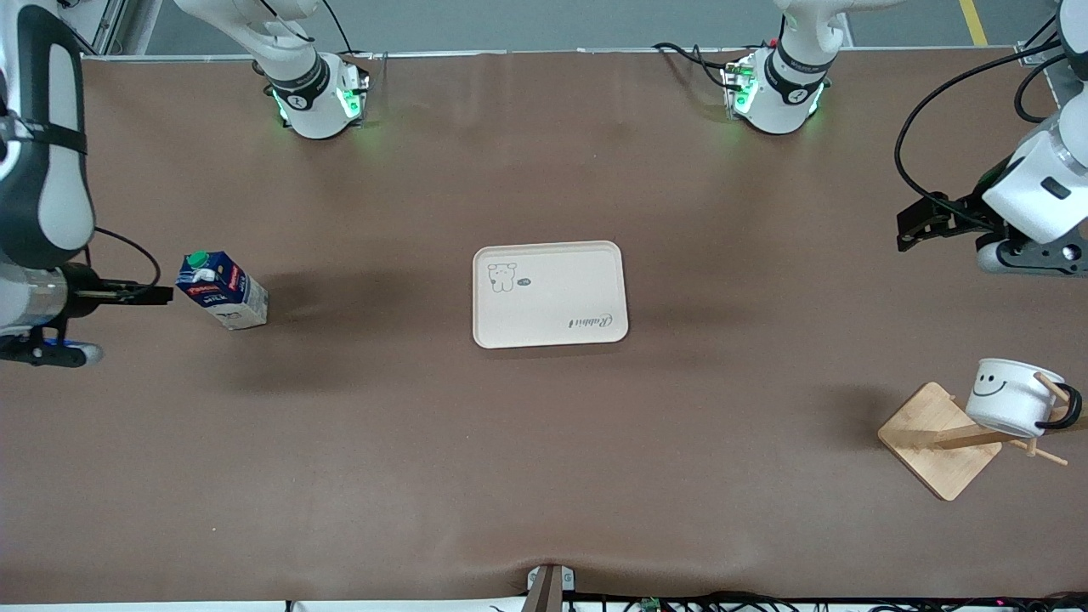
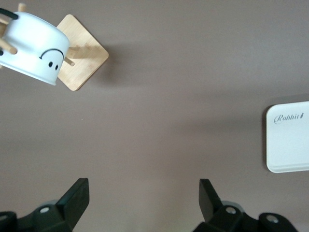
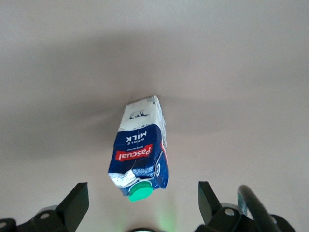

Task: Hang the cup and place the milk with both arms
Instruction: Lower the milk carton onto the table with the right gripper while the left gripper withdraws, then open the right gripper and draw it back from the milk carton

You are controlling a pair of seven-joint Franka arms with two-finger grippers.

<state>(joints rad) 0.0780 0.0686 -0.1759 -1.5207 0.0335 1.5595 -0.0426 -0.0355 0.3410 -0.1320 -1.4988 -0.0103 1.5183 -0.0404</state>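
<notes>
White cup (image 1: 1011,396) already hangs on a peg of the wooden rack (image 1: 939,450), at the left arm's end of the brown counter (image 1: 544,476); that half looks done. Left claw (image 2: 144,193) stands wide and empty over bare counter, well apart from the rack; this arm waits. Milk (image 1: 223,290) stands upright on the counter toward the right arm's end, well apart from the cream tray (image 1: 549,293) at mid-counter. Right claw (image 3: 143,197), wide and empty, is well above the counter, higher than the carton. Step in hand, likely: approach to the milk. Next move calls for straddling the carton body, closing, then carrying it to the tray.
</notes>
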